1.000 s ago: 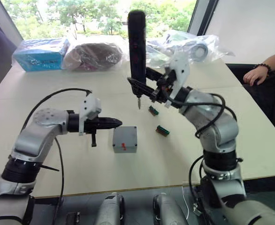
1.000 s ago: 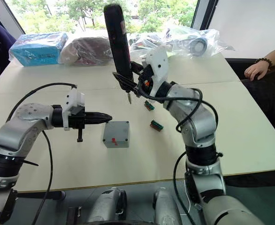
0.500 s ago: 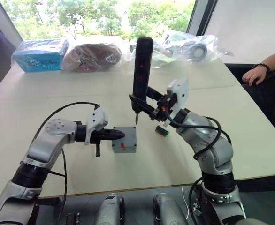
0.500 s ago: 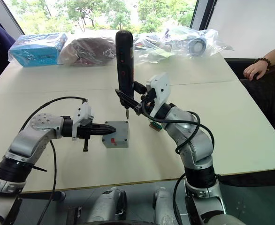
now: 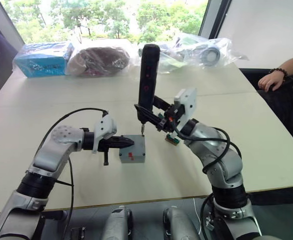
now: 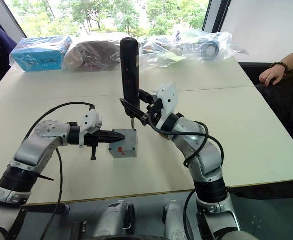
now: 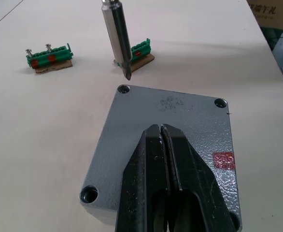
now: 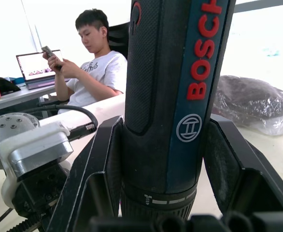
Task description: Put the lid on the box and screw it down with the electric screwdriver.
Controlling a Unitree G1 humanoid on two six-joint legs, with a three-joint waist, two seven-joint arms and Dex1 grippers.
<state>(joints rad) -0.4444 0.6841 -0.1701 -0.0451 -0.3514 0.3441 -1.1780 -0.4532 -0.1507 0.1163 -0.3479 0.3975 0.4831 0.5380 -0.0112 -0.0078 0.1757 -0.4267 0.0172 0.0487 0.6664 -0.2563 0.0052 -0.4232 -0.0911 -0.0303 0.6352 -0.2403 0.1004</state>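
The grey lid [image 7: 170, 108], with a red mark near the middle of one edge, lies flat on the box [image 5: 131, 160] in the middle of the table. My left gripper [image 7: 160, 129] is shut and its black fingertips rest on top of the lid. My right gripper [image 5: 149, 115] is shut on the electric screwdriver [image 5: 146, 75], a black tool with red lettering that it holds upright. The metal bit [image 7: 120, 38] points down, and its tip hangs just beyond the lid's far corner screw hole [image 7: 124, 89], slightly above it.
Two green terminal pieces [image 7: 47, 54] [image 7: 140, 50] lie just beyond the box. A blue packet [image 5: 42, 57], a dark bag [image 5: 99, 60] and clear plastic bags [image 5: 206, 50] line the far edge. A person's hand [image 5: 274, 79] rests at the right edge.
My right arm has lowered the screwdriver and brought it towards the box, so the bit now hangs by the far corner. My left gripper has moved down onto the lid.
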